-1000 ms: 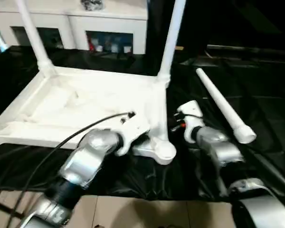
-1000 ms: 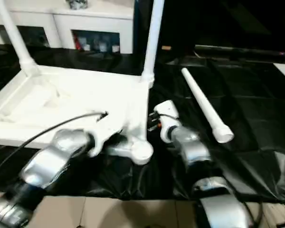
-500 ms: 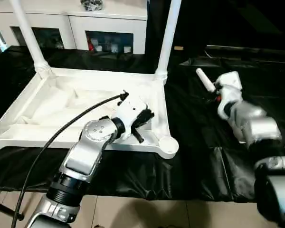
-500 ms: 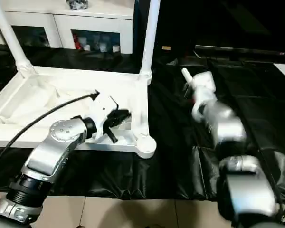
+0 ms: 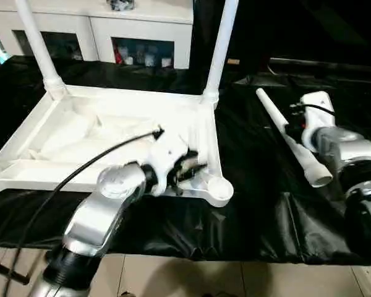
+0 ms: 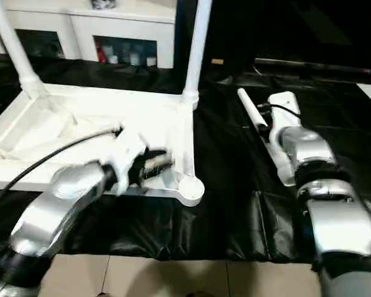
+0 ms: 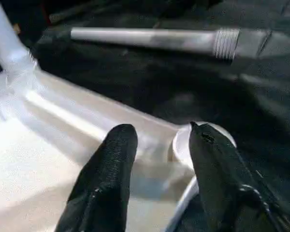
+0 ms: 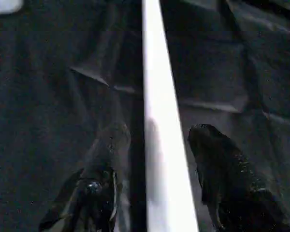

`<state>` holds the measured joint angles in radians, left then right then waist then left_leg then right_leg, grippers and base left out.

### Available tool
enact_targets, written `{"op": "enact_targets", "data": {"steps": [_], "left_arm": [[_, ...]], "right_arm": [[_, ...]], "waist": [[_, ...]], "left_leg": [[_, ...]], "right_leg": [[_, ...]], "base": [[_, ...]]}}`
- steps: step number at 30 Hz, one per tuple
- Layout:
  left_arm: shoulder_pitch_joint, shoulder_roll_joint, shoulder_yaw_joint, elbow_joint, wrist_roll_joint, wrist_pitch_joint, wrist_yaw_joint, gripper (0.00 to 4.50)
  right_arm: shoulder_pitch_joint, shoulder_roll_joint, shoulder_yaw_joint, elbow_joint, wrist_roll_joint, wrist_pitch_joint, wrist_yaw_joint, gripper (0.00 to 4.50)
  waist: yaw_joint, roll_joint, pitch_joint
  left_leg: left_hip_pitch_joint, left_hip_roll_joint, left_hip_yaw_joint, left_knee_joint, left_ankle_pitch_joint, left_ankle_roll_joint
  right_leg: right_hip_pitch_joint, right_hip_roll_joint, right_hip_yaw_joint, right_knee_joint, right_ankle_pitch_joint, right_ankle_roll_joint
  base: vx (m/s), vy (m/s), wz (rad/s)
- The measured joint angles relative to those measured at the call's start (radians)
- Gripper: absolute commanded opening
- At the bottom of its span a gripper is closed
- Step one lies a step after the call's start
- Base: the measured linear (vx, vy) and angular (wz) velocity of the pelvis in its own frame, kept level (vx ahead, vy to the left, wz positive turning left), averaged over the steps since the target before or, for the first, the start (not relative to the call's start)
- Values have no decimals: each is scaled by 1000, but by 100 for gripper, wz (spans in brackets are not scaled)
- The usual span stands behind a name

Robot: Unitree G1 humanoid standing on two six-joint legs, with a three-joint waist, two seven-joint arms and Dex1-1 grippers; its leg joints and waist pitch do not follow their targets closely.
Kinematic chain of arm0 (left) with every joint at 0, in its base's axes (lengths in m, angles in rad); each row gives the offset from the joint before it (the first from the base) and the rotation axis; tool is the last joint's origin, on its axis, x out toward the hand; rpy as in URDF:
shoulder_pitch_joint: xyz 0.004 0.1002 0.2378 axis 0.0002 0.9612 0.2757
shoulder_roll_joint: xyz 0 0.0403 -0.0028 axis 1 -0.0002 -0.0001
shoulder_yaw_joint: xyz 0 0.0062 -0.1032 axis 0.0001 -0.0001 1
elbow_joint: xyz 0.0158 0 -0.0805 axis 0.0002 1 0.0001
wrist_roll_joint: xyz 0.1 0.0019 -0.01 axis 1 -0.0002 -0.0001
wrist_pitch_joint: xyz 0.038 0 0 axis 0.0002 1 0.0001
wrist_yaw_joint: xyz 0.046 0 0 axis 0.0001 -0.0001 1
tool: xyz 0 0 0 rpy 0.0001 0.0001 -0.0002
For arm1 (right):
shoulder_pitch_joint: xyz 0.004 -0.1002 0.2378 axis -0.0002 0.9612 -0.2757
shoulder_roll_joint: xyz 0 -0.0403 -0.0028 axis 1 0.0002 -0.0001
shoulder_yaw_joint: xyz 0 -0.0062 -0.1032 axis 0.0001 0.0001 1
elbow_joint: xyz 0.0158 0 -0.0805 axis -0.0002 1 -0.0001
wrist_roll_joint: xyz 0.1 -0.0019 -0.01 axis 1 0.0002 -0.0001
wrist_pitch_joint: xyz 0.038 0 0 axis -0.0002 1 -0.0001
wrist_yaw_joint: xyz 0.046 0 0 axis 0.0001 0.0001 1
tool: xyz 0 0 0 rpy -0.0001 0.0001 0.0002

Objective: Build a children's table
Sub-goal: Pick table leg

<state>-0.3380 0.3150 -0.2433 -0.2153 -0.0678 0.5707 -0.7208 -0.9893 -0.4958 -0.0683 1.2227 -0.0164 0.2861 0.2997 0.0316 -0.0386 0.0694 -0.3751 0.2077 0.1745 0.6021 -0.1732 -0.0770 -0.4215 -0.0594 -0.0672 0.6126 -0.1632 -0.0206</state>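
Overhead, the white plastic square tabletop [image 5: 111, 142] lies ribbed underside up on the black sheet [image 5: 260, 204], two white tapered tube legs [image 5: 221, 46] standing in its far corner sockets. The left wrist view adds that the left gripper [image 7: 159, 140] has its fingers apart over the tabletop's near corner socket [image 7: 183, 145]. The right wrist view shows the right gripper [image 8: 154, 140] with fingers apart astride the loose white tube leg [image 5: 290, 139], contact unclear. Behind stands a white cabinet with glass doors [image 5: 99, 37].
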Motion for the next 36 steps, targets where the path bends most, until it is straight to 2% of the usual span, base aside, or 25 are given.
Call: {"op": "enact_targets", "data": {"steps": [6, 15, 20, 27, 36], "left_arm": [[16, 35, 0, -57, -24, 52, -21, 278], [53, 116, 1, -139, -27, 123, -38, 342], [66, 166, 12, -165, -37, 146, -51, 383], [69, 175, 10, -186, -49, 169, -52, 445], [89, 189, 7, -213, -69, 189, -52, 445]], "right_arm": [[0, -17, -9, 60, 1, -30, -5, 308], [1, -37, -31, 96, 1, -53, 19, 375], [1, -49, -42, 124, 1, -34, 30, 375], [2, -62, -42, 137, -2, 30, 80, 375], [4, -78, -30, 141, -35, 117, 122, 375]], "waist": [[1, 1, -1], [4, 13, -2], [13, 23, -2], [26, 26, -1], [26, 26, -1]], "left_leg": [[0, 0, -1, 2, 0, 0], [1, 0, -2, 2, 0, 0], [1, 0, -3, 4, 0, 0], [1, 0, -3, 5, 0, 0], [2, 0, -3, 6, 0, 0]], "right_leg": [[0, 0, 0, 2, 0, -1], [1, 0, -1, 3, 2, -4], [2, 0, -1, 4, 3, -6], [2, 0, -1, 5, 4, -6], [2, 0, -1, 5, 4, -6]], "base": [[0, 0, 0], [0, 0, 0], [0, 0, 0], [0, 0, 0], [0, 0, 0]]}}
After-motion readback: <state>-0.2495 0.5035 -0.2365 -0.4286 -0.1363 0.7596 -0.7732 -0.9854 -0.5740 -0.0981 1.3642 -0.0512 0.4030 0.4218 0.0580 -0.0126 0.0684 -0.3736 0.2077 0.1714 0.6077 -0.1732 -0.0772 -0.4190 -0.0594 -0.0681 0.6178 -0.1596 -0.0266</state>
